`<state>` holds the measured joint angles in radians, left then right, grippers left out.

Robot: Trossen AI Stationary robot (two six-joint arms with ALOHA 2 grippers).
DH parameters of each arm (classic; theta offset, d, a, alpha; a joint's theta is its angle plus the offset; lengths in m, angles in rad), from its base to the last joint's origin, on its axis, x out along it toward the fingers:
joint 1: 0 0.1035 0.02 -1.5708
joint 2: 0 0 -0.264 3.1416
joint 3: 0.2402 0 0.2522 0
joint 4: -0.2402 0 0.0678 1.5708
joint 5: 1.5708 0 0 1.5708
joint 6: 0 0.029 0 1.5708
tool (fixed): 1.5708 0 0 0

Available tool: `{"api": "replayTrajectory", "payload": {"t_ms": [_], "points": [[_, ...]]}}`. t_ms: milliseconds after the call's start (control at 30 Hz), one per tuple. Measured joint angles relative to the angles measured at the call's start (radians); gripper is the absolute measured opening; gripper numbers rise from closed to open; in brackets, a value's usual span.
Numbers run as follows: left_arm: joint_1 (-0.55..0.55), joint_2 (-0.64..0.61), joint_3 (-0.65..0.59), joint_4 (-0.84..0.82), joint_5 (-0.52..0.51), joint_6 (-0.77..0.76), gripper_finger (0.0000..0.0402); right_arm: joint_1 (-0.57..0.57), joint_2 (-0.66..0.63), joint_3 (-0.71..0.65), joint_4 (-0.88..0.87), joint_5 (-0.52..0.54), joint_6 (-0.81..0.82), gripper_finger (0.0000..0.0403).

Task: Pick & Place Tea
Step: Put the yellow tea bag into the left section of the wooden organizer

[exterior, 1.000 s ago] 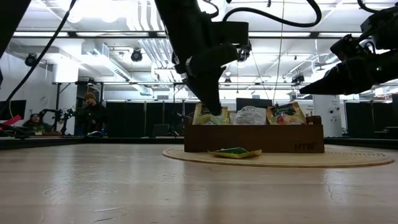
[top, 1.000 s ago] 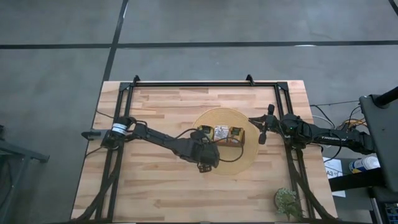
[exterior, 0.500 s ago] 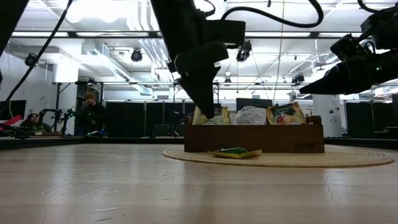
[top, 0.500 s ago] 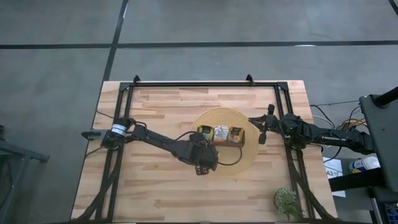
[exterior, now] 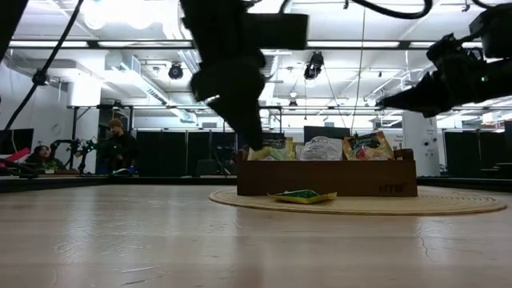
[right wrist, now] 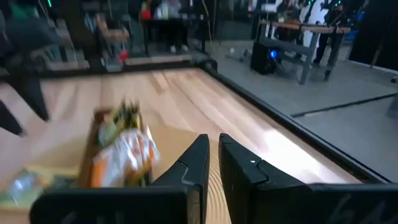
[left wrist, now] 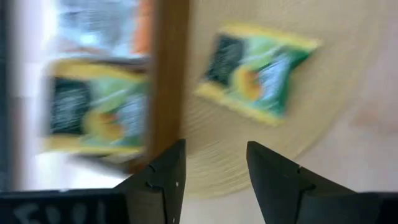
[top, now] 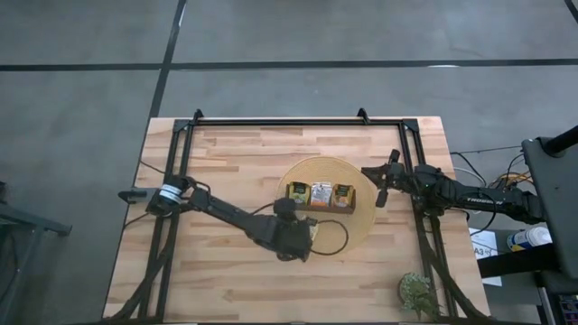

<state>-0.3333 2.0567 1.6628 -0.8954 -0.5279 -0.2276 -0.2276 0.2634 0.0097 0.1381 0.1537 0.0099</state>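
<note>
One wooden tray (top: 319,206) with three compartments stands on one round woven mat (top: 354,230) in the middle of the wooden table (top: 226,153), and each compartment holds tea packets standing on edge: a yellow-green bundle (exterior: 272,149) at one end, a white bundle with orange (exterior: 322,148) in the middle, and a green and orange bundle (exterior: 366,146) at the other end (how many packets make up each bundle cannot be told). One more tea packet (exterior: 303,195) lies flat and alone on the mat just in front of the tray; it is a small square, yellow at its edges with a green face, a dark patch and an orange mark (left wrist: 256,66). The left gripper (top: 305,230) hangs over the mat's near edge, beside that loose packet, with its jaws apart and nothing between them. The right gripper (top: 380,185) waits above the mat's rim at the tray's other end, fingers (right wrist: 198,165) drawn nearly together, empty.
</note>
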Motion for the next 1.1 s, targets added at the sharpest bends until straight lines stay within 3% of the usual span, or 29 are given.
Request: {"api": "replayTrajectory", "payload": {"t_ms": [67, 200, 267, 367, 467, 567, 633, 700, 767, 833, 967, 1100], "points": [[-0.014, -0.006, -0.01, -0.043, -0.138, -0.009, 0.0163, 0.0, 0.0, 0.0, 0.04, -0.015, 0.035, 0.0034], [-0.034, -0.088, -0.108, -0.074, -0.518, -0.184, 0.0163, 0.0, 0.0, 0.042, 0.075, -0.12, 0.115, 0.0034], [-0.039, -0.177, -0.204, -0.069, -0.607, -0.271, 0.0163, 0.0, 0.003, 0.089, 0.075, -0.177, 0.157, 0.0034], [-0.044, -0.358, -0.406, -0.007, -0.611, -0.331, 0.0163, 0.0, 0.021, 0.177, 0.076, -0.225, 0.221, 0.0034], [-0.044, -0.585, -0.652, 0.175, -0.575, -0.313, 0.0163, 0.0, 0.058, 0.271, 0.072, -0.241, 0.226, 0.0034], [-0.042, -0.814, -0.902, 0.549, -0.503, -0.138, 0.0163, 0.002, 0.106, 0.352, 0.046, -0.244, 0.279, 0.0034], [-0.028, -0.947, -1.057, 0.881, -0.309, 0.067, 0.0163, 0.017, 0.144, 0.378, 0.038, -0.244, 0.303, 0.0034], [-0.004, -1.052, -1.194, 1.207, -0.021, 0.245, 0.0163, 0.04, 0.188, 0.381, 0.046, -0.243, 0.313, 0.0034], [0.029, -1.124, -1.296, 1.417, 0.219, 0.34, 0.0163, 0.065, 0.243, 0.362, 0.1, -0.242, 0.331, 0.0034], [0.06, -1.175, -1.359, 1.471, 0.264, 0.342, 0.0163, 0.096, 0.299, 0.333, 0.148, -0.24, 0.355, 0.0034], [0.15, -1.21, -1.396, 1.409, 0.17, 0.278, 0.0163, 0.125, 0.409, 0.331, 0.235, -0.234, 0.381, 0.0034], [0.296, -1.203, -1.396, 1.41, 0.346, 0.221, 0.0163, 0.126, 0.508, 0.397, 0.241, -0.23, 0.352, 0.0034]]}}
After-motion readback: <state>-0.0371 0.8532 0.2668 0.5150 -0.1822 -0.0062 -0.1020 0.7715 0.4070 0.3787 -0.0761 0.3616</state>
